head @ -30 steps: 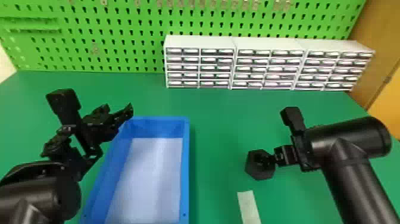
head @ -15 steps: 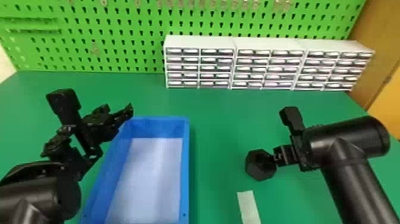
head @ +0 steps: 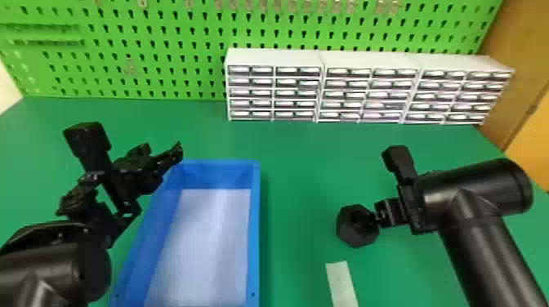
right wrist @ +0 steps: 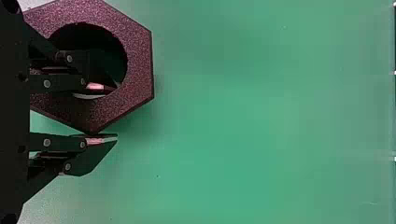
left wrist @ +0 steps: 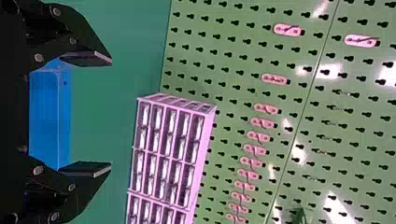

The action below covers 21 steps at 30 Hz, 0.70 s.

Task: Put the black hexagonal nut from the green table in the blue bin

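Gripped the black hexagonal nut [head: 354, 237] by its wall at the green table [head: 294, 163]

Clenched the nut's wall in the right gripper [head: 376, 219], with one finger inside the hole and the other against the outside, well apart from the blue bin [head: 254, 228] on its left. Held the left gripper [head: 120, 179] released, with fingers wide apart, near the bin's left side. Faced white drawer units [head: 363, 59] before a green pegboard [head: 163, 53].
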Motion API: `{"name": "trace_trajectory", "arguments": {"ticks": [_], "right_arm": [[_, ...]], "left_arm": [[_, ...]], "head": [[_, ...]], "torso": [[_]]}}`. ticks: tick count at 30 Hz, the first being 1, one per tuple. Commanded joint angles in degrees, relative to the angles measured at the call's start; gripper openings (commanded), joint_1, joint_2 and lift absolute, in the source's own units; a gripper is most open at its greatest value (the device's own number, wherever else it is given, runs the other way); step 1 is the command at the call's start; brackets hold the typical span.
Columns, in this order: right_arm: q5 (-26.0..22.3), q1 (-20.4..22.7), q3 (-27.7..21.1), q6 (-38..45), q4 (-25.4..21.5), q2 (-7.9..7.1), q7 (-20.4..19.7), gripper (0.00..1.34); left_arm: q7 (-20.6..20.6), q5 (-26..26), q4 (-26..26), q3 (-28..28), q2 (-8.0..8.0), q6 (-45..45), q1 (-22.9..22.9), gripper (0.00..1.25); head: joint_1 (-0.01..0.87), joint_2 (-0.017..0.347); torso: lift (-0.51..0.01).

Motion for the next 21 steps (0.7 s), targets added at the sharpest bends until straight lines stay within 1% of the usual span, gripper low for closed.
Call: {"name": "trace_trajectory", "arguments": {"ticks": [1, 9, 14, 21], "right_arm": [[0.00, 0.00, -0.05, -0.01, 0.00, 0.00, 0.00, 0.29], [0.27, -0.18, -0.57, -0.63, -1.06, -0.09, 0.00, 0.29], [1.41, -0.18, -0.93, -0.98, -2.99, -0.53, 0.00, 0.29], [1.41, 0.00, -2.51, -3.27, -4.92, -1.41, 0.00, 0.29]], "left_arm": [[0.00, 0.00, 0.00, 0.00, 0.00, 0.00, 0.04, 0.79], [0.00, 0.00, 0.00, 0.09, 0.00, 0.00, 0.04, 0.79], [0.00, 0.00, 0.00, 0.18, 0.00, 0.00, 0.12, 0.79], [0.00, 0.00, 0.00, 0.26, 0.00, 0.00, 0.21, 0.79]], "head": [[0.691, 0.009], [0.691, 0.009], [0.691, 0.009], [0.691, 0.009]], "torso": [[-0.097], [-0.097], [-0.097], [-0.097]]}}
